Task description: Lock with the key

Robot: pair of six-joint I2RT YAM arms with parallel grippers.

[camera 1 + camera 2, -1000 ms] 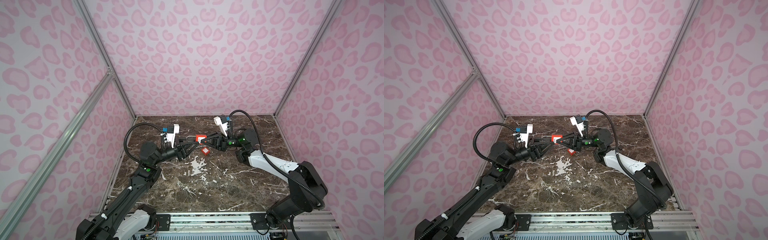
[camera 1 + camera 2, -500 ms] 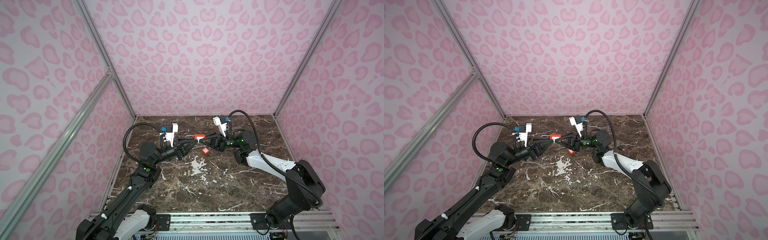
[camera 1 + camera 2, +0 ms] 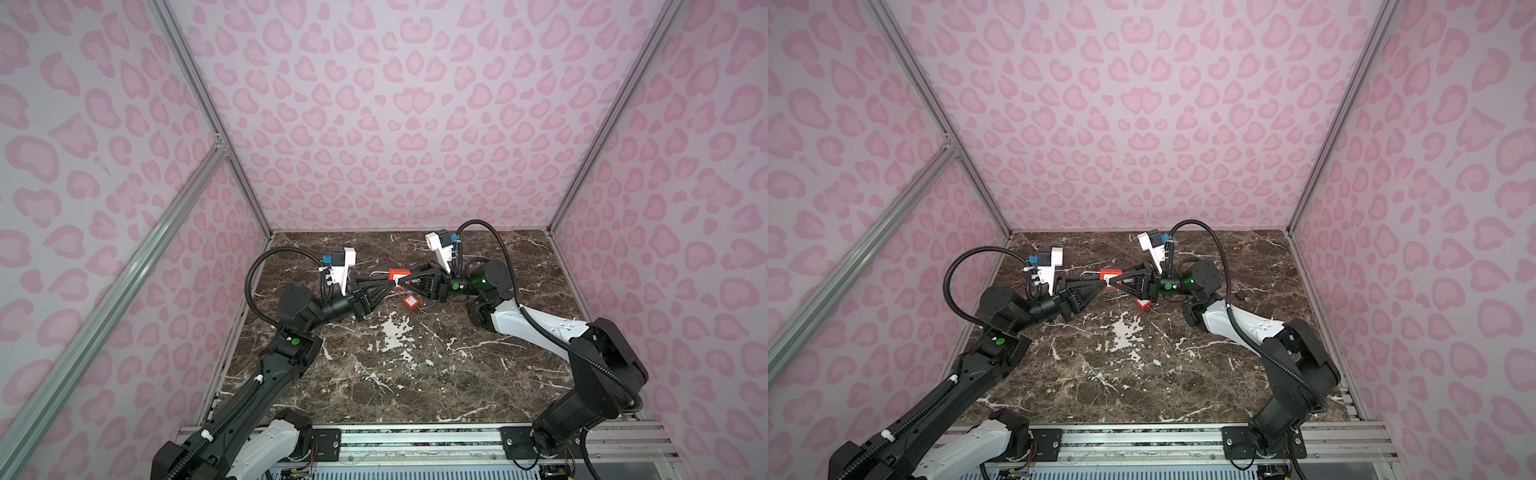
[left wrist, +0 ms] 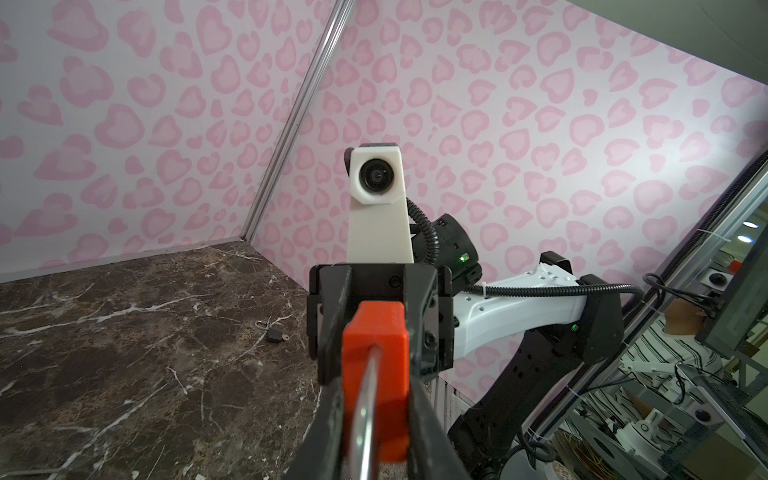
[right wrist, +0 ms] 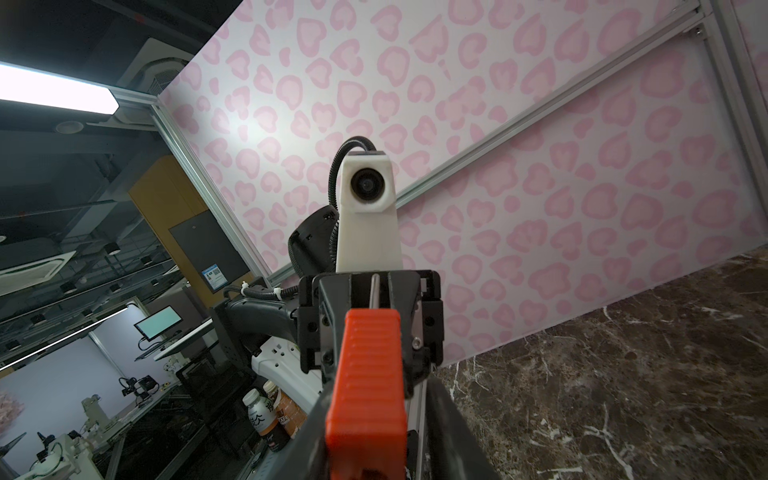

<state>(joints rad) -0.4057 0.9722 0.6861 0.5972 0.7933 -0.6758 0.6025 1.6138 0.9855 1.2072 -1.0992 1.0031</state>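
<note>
Left gripper (image 3: 386, 284) closed up, clamped on the red padlock (image 3: 398, 274); I can't tell if right gripper (image 3: 402, 283) grips it; another red padlock lies underneath; locking's still ahead.

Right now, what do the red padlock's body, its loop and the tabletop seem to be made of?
Padlock body: probably plastic; matte, evenly orange-red, with moulded ridges.
Shackle: metal, by its bright silvery shine.
Tabletop: looks like brown marble with white veins; flaked white patches hint at a printed film.
</note>
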